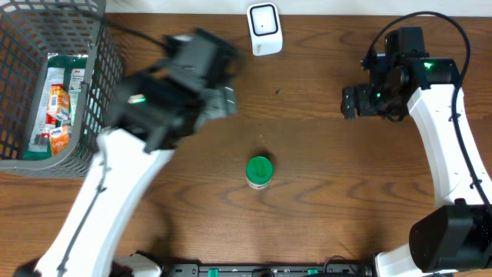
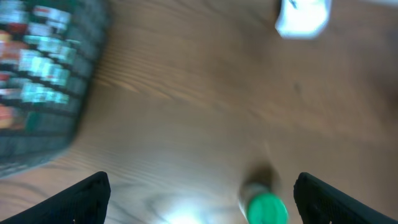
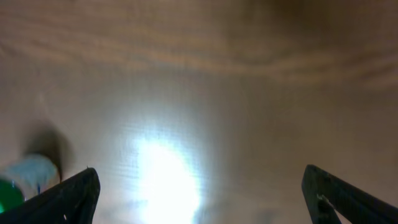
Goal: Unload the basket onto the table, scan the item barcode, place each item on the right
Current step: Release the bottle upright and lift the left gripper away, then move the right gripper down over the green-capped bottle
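Seeing the green-capped container (image 1: 259, 171) standing upright on the table (image 1: 330, 200), near the middle and toward the front edge, touching nothing. Catching it blurred at the bottom of the left wrist view, and as a mere smear at the left edge of the right wrist view. Finding the white scanner (image 1: 264, 28) well apart at the far edge and the wire basket (image 1: 96, 85) of packets (image 1: 54, 108) at far left, both showing only overhead and from the left wrist. Holding nothing: left gripper (image 2: 200, 196) gaping wide above bare wood, right gripper (image 3: 199, 193) spreading equally wide, well off to the right.
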Motion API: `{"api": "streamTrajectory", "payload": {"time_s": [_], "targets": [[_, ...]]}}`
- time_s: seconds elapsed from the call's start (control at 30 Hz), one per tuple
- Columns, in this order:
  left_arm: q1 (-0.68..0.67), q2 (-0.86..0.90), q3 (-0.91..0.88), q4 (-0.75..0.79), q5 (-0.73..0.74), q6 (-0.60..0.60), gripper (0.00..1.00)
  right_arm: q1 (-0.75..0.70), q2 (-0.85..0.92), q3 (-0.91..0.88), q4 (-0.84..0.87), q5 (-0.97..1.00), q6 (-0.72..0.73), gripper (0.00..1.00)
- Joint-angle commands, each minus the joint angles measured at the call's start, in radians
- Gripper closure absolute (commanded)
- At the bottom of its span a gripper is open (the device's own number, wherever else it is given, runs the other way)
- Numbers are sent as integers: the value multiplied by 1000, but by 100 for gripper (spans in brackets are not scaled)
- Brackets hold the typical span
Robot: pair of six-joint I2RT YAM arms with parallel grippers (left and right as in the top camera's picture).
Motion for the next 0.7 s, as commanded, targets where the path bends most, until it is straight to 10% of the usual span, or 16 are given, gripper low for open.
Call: {"api": "streamTrajectory", "payload": {"time_s": [0.0,0.1,0.3,0.67], "targets": [[119,-48,14,-5,-67,-22,5,-19,2,18,74,1,24,1],[234,-85,14,-24,-65,-23,5,-19,2,18,101,-153,206,1],[305,-95,14,-28,-65,-22,5,28,5,1,104,-613,82,1],[305,-95,14,-27,-65,-22,5,447,5,-150,171,-129,484,1]]}}
